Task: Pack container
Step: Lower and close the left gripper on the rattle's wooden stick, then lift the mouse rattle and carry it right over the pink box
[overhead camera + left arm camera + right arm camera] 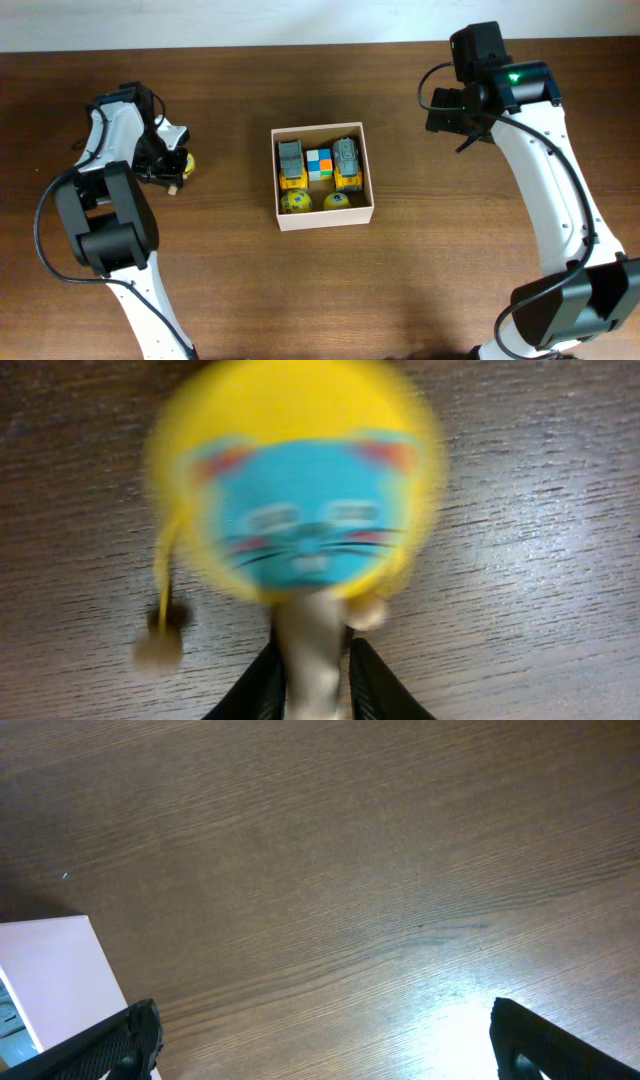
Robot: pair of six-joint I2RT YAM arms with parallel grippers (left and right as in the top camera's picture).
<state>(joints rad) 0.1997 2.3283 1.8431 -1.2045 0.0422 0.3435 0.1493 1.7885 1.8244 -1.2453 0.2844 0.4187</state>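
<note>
The container (pixel 325 217) is a square whitish box with a tan inside, mid-table; its white corner (pixel 50 970) also shows in the right wrist view. It holds two grey-and-yellow toy vehicles (pixel 291 163), a coloured cube (pixel 319 164) and two yellow balls (pixel 294 202). A yellow toy (pixel 185 165) with a blue cat face (pixel 300 510) lies on the table far left of the container. My left gripper (pixel 312 690) is shut on its pale handle (pixel 312 645). Right of the container, my right gripper (pixel 325 1030) hangs open over bare wood, with nothing between its jaws.
A small bead on a yellow string (pixel 158 645) dangles from the toy's side. Dark wooden table (pixel 450 250) lies all round the container. The left arm (pixel 105 210) stands at the left edge and the right arm (pixel 560 190) along the right side.
</note>
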